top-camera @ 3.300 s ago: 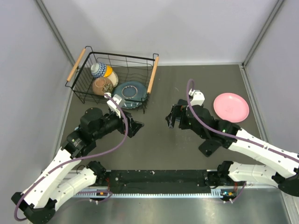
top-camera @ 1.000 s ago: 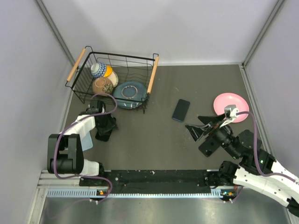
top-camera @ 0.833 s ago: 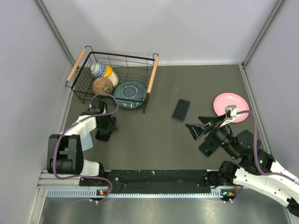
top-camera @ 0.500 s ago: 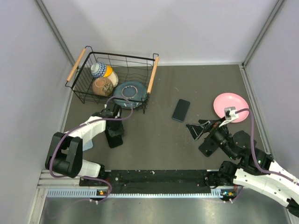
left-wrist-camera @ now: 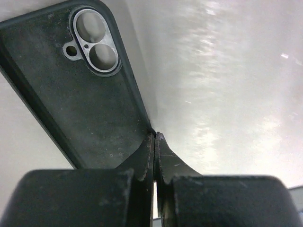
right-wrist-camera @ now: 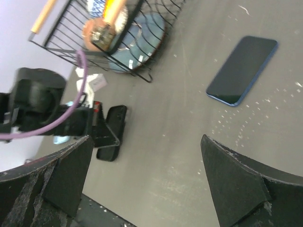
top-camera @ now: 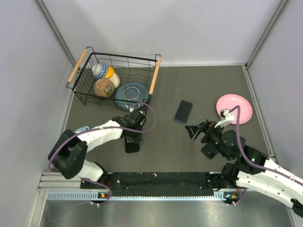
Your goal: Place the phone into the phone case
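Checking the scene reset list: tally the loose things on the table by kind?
Phone: 1
Phone cases: 2
Wire basket: 1
Bowls: 3, patterned blue, orange, brown
Plates: 2, teal, pink
Light-blue item, mostly hidden: 1
Total: 10

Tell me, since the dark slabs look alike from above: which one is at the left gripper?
A phone case, with its camera cutout, pinched by the left gripper; the phone lies apart, mid-table.
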`<state>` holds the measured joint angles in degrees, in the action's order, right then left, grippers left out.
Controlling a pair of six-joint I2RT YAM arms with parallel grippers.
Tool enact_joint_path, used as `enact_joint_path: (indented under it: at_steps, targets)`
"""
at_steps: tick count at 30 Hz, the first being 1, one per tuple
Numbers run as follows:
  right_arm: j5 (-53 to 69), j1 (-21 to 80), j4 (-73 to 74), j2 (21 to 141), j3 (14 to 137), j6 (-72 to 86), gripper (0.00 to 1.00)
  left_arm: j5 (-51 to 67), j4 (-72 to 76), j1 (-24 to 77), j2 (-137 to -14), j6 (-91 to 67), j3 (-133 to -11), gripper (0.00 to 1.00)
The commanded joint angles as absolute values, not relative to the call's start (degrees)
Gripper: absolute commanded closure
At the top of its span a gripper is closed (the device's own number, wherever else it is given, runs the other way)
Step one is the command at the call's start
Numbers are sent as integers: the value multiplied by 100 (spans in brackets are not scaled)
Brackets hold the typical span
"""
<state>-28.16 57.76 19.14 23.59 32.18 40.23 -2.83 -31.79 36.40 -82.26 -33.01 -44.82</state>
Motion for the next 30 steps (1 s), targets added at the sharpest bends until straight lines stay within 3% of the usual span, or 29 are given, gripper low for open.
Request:
enact_joint_path:
  at_steps: [1,6,14,16,17,18,21,23,28,30]
  targets:
    - [-3443,5810,2292,2986,3471,4350,5,-115,-2804,4288,-8165,-3858,-4728,100]
    - [-3875,5512,2610,3682,3797,4306,7,-26,-2558,4938,-8594,-4122,-5027,100]
    - [-3358,4501,2619,4332,3805,4632,8,-26,-2320,5449,-8903,-4254,-5379,98]
    - [-3323,4378,2540,4491,3841,4614,8,-70,-2347,5458,-8807,-4210,-5440,87]
    - [-3287,4325,2505,4561,3867,4562,8,-88,-2373,5458,-8650,-4175,-5458,64]
    - [-3261,4272,2444,4622,3893,4535,8,-184,-2399,5449,-8553,-4131,-5475,56]
    - [-2945,3869,2172,5070,4043,4369,8,-447,-2531,5432,-8043,-3930,-5554,38]
    - [-2498,3456,2101,5579,4262,4324,8,-667,-2697,5414,-7684,-3797,-5721,34]
    - [-2013,3076,1951,6712,5007,4254,8,-1579,-3699,5274,-6954,-3314,-6020,14]
    - [-1943,3041,1969,7337,5290,4184,5,-1906,-3866,5230,-6532,-3209,-5951,12]
